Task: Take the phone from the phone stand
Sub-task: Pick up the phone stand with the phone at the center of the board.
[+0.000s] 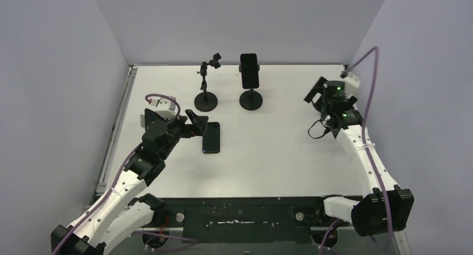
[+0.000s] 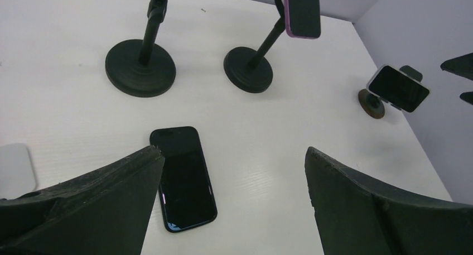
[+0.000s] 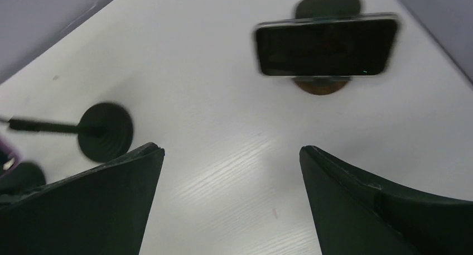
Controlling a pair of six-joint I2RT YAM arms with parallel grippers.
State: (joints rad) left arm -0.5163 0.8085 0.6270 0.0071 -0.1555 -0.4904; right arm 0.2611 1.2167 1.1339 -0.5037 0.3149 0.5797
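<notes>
One phone lies flat on worktop just beside left end effector, jaws wide and empty, pole stand behind it bare, so that removal looks done; right end effector, also open and empty, faces landscape phone not yet lifted from small stand.

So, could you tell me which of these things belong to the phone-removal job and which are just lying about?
Job: upright phone on tall stand; sideways phone on small stand; right gripper, open, facing it; flat phone on table; left gripper, open, beside it.
Lying about: empty stand.
</notes>
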